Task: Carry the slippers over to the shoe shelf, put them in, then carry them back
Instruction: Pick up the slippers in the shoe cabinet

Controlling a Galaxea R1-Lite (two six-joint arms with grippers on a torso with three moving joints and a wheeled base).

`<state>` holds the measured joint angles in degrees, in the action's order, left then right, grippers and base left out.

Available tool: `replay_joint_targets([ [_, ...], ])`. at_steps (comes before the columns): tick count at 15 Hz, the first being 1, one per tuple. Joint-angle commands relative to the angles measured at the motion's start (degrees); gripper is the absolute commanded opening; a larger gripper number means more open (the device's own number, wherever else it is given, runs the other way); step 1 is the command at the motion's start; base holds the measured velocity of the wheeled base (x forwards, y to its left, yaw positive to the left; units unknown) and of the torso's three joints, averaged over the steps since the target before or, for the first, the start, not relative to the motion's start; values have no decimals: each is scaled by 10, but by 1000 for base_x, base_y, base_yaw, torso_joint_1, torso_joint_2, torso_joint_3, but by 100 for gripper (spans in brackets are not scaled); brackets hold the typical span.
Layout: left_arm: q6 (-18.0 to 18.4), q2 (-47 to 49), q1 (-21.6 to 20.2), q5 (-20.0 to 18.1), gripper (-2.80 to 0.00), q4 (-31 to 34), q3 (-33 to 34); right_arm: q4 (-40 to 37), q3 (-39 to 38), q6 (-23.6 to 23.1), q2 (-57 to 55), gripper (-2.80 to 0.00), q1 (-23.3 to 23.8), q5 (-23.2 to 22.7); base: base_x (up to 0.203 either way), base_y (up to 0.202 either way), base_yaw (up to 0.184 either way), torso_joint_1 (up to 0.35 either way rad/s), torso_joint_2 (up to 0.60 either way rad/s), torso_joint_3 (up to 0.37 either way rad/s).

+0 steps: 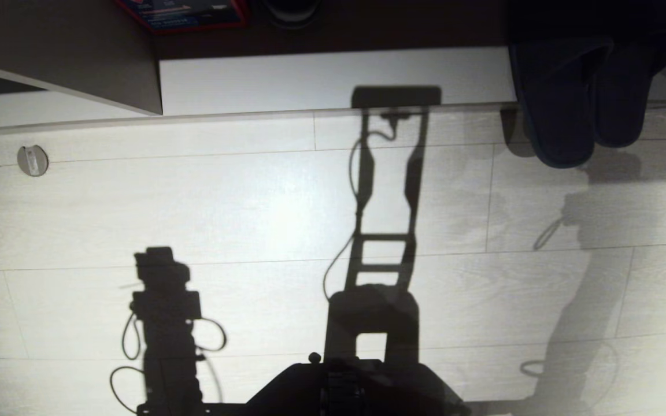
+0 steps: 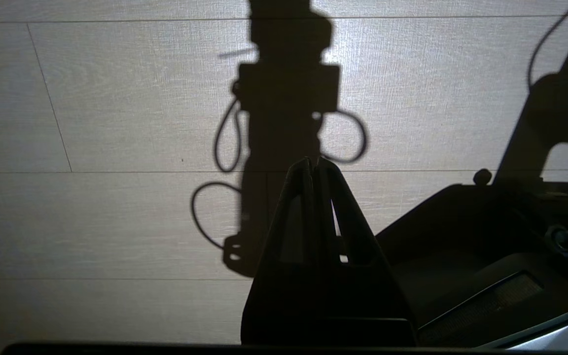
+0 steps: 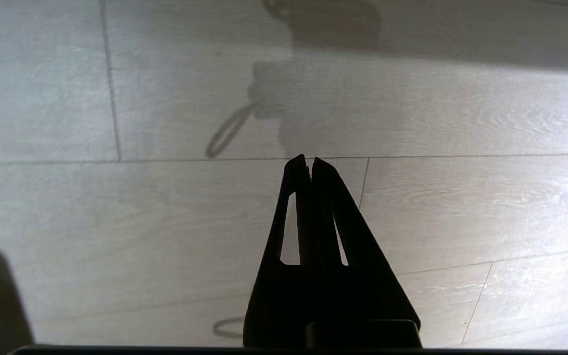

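The slippers point(image 1: 564, 110), a dark navy pair, lie side by side at the far right of the head view. They rest on the pale bottom board of the shoe shelf point(image 1: 333, 81), and their rounded ends stick out over its front edge above the floor. Neither gripper shows in the head view, only the arms' shadows on the floor. In the left wrist view my left gripper point(image 2: 313, 160) is shut and empty above bare floor, beside my base. In the right wrist view my right gripper point(image 3: 308, 159) is shut and empty above pale floor planks; no slipper shows there.
A slanted grey panel point(image 1: 78, 58) closes the shelf's left part. A red-edged box point(image 1: 185, 14) and a dark shoe point(image 1: 292, 8) sit at the shelf's dark back. A small round disc point(image 1: 32, 160) lies on the floor at left. My dark base point(image 1: 356, 387) fills the near middle.
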<state>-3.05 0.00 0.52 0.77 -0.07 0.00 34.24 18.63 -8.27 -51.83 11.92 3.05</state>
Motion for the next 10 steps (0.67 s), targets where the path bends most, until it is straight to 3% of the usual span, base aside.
replay_joint_targets([
  [1,0,0,0,0,-280,0,0,29,0,8,-47,-280,0,9,0,0,0,0,0,0],
  [6,0,0,0,0,-280,0,0,101,-6,15,-88,-280,0,10,0,0,0,0,0,0],
  [10,0,0,0,0,-280,0,0,225,-14,27,-155,-280,0,10,0,0,0,0,0,0],
])
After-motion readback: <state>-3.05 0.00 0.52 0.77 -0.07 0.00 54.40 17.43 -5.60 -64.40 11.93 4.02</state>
